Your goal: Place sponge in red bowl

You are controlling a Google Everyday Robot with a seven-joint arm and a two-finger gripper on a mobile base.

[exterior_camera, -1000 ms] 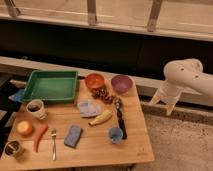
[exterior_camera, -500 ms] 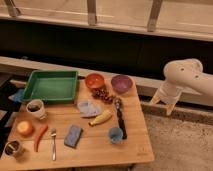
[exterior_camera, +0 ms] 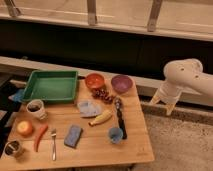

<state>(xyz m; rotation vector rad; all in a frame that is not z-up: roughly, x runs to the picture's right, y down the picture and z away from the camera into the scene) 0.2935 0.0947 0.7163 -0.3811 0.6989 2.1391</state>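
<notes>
The end effector [exterior_camera: 161, 103] is held off the right edge of the tabletop [exterior_camera: 132, 146], well apart from everything on it. Whether it is wide or narrow cannot be told. The sponge [exterior_camera: 73, 136] lies flat near the front edge, left of centre, between a fork [exterior_camera: 53, 145] and a blue cup [exterior_camera: 115, 134]. The red bowl [exterior_camera: 94, 80] is set at the back edge, just beside a green tray [exterior_camera: 50, 86]. No grasp is yet made, so the reach is judged the step in hand. The sponge is best approached from above and taken across its narrower sides, the fork left undisturbed. A high carry is advised, so that the banana [exterior_camera: 101, 118] and grapes [exterior_camera: 101, 93] are cleared.
</notes>
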